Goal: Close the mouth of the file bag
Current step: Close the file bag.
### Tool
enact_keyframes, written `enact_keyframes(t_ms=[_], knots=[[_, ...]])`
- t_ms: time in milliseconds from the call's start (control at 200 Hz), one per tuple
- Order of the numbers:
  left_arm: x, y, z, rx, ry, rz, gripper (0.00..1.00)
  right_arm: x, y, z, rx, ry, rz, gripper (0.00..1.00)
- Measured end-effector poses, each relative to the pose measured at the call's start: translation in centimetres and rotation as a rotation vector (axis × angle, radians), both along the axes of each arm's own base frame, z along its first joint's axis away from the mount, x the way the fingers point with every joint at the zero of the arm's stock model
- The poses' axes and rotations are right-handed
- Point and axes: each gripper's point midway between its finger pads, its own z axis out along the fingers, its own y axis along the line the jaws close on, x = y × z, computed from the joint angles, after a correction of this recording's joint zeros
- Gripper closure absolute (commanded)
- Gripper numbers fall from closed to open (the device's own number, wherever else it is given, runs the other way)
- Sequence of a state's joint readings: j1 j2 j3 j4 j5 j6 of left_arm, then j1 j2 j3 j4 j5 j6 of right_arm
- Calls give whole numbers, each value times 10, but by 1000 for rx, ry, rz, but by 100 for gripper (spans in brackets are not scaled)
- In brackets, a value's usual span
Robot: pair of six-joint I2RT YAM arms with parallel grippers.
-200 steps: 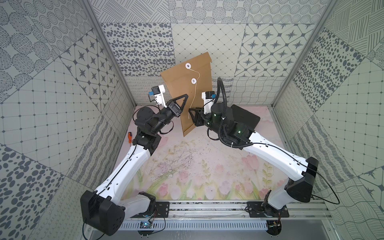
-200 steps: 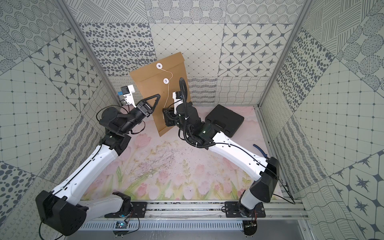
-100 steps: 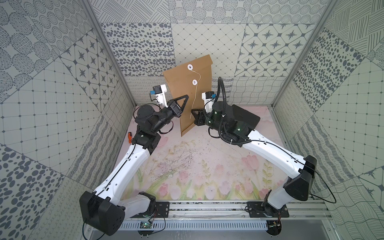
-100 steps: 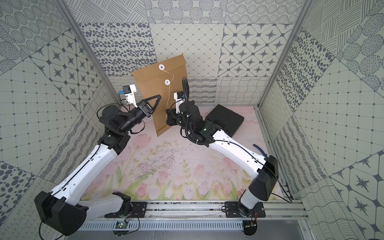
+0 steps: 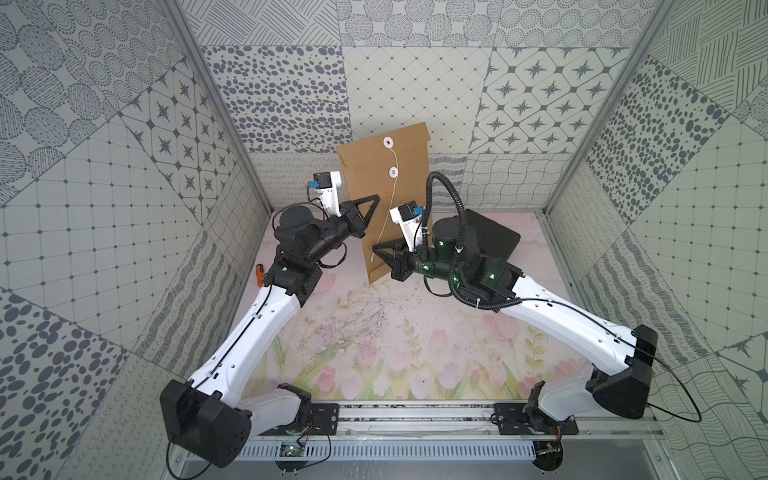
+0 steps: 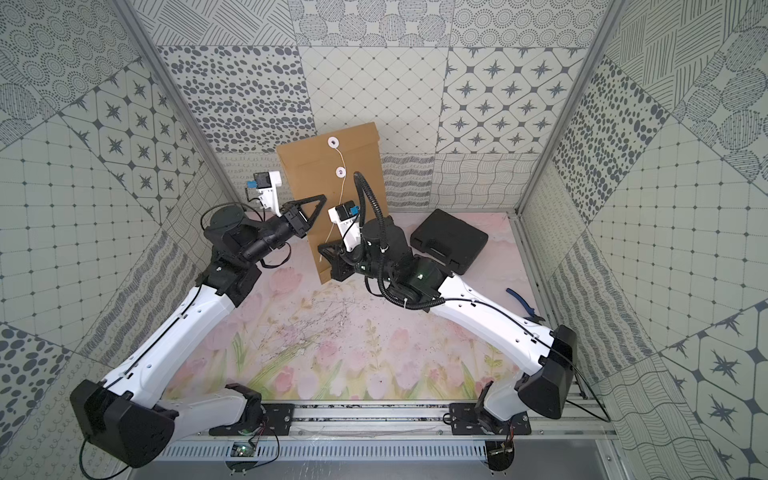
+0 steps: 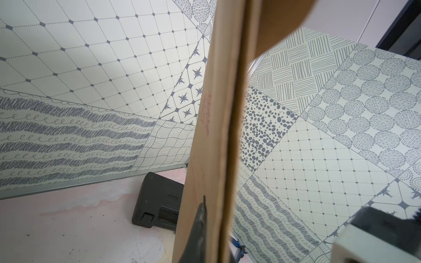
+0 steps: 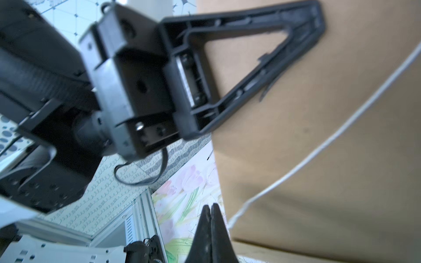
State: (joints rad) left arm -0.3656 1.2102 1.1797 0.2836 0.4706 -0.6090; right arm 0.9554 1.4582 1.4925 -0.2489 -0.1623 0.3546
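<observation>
File bag (image 5: pixel 368 166) stands on end near the back wall (image 5: pixel 415 83), its long axis close to upright, with the mouth and both white buttons (image 5: pixel 387 142) at the top. Left gripper (image 5: pixel 372 200) is clamped on the bag's left edge about halfway up, one finger in front and one behind, propping it. The string (image 5: pixel 388 208) hangs loose from the buttons down the face to the right gripper (image 5: pixel 375 249), which sits low beside the bag, so the buttons lie above it along that axis. Its jaws are pressed together. In the right wrist view the string's end lies just beside the fingertips (image 8: pixel 205 227), and I cannot tell whether it is pinched. Winding falls to the right arm, I judge.
</observation>
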Motion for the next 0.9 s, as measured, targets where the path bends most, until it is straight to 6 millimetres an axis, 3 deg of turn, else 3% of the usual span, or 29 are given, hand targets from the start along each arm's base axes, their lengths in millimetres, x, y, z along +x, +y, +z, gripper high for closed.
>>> enact_keyframes(t_ms=[100, 195, 355, 410, 480, 595, 720, 901], knots=[[-1, -1, -1, 19, -5, -3, 100, -13, -4, 7, 3, -33, 50, 100], [-2, -2, -3, 35, -7, -9, 100, -13, -11, 13, 3, -58, 54, 100], [-3, -2, 0, 45, -19, -15, 100, 19, -39, 5, -29, -34, -41, 100], [-4, -2, 2, 45, -26, -15, 100, 32, -49, -2, -45, -21, -95, 81], [-6, -2, 4, 46, -34, -17, 100, 42, -57, -14, -75, -9, -153, 64], [-7, -2, 9, 45, -41, -20, 100, 47, -62, -37, -130, -5, -200, 51], [-9, -3, 12, 33, -36, -30, 100, 50, -61, -56, -150, 11, -217, 47], [-11, -5, 17, 6, -18, -54, 100, 63, -59, -50, -95, -4, -262, 52]])
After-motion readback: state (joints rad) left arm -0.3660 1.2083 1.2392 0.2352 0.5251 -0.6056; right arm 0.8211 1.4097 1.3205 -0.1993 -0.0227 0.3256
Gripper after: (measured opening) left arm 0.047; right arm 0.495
